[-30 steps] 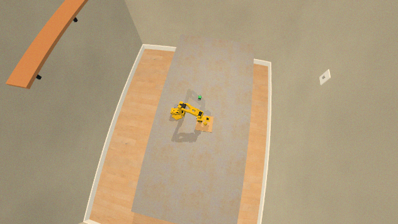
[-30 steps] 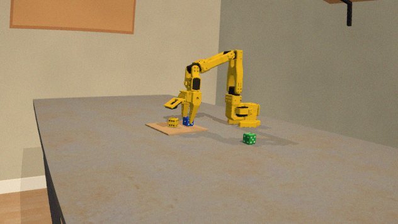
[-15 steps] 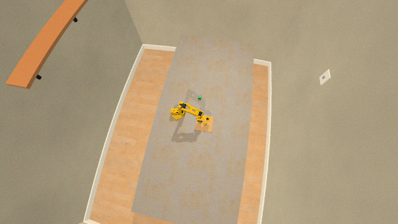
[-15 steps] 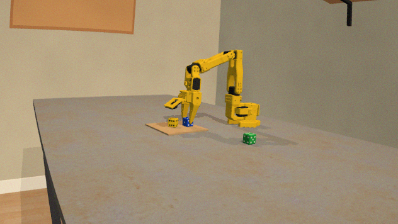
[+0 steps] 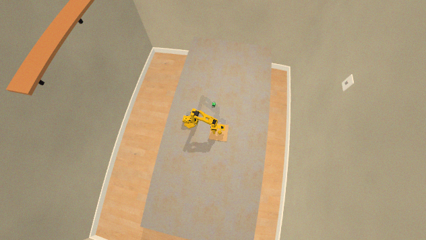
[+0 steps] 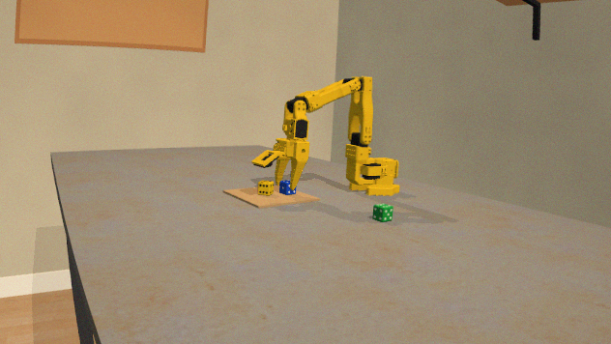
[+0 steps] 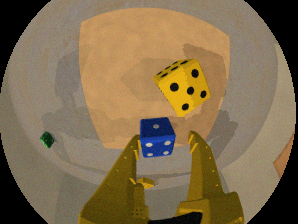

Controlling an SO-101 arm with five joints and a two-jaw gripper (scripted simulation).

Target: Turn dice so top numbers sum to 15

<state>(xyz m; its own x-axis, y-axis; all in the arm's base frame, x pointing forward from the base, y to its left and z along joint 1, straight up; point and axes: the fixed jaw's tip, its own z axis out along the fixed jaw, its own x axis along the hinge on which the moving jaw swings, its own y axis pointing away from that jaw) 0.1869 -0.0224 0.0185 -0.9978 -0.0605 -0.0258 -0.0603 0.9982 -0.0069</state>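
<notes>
Tool apart, blue die betw. fingers, w/ gap on one side; die on mat, four pips up. I see yellow die nr it, on mat, five up. Green die off mat, on worktop, well apart fr. others.

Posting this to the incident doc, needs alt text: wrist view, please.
Open gripper around a blue die, its left-hand finger close beside the die. A yellow die sits beyond on a tan mat; a green die lies off the mat, far left.
</notes>
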